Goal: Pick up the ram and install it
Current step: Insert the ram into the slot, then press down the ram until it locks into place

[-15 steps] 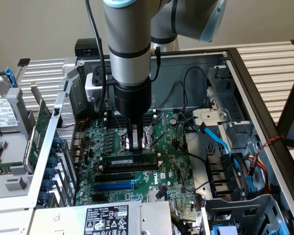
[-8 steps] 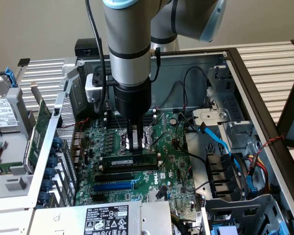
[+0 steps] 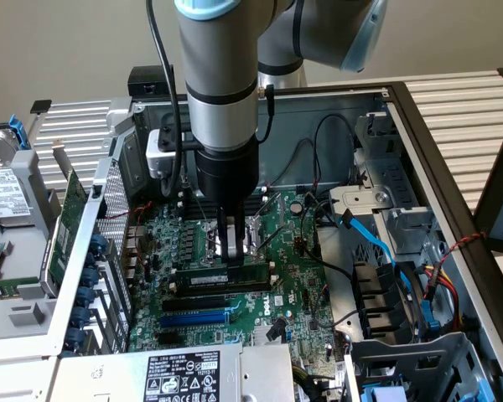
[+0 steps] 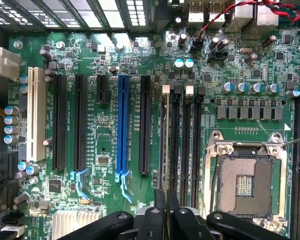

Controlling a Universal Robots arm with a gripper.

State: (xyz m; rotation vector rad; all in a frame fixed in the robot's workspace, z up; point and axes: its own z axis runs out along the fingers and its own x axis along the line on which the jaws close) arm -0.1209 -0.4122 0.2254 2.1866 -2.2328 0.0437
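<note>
Ram (image 3: 222, 273) stands on its long edge over the motherboard (image 3: 293, 289), parallel to the long blue slot (image 3: 197, 319). One black expansion slot (image 3: 199, 302) lies just beside the blue slot, and the ram is on the far side of it, at the memory slots. In the wrist view the ram appears from above as a thin line (image 4: 166, 145), at the memory slot nearest to the blue slot (image 4: 123, 125). I cannot tell if it is pressed fully down into that slot.

The gripper (image 3: 230, 255) comes down from straight above. Its fingers (image 4: 160, 207) are narrow and pinch the upper edge of the ram near its middle. In the wrist view the two dark fingers are close together with the thin board between them.

The open processor socket (image 4: 245, 185) lies farther from the blue slot than the ram, beyond the other memory slots. A white slot (image 4: 36, 115) lies on the opposite side of the blue slot, well apart from it. A large green expansion card (image 3: 67, 222) stands well apart from the blue slot, past its end toward the exterior view's left.
</note>
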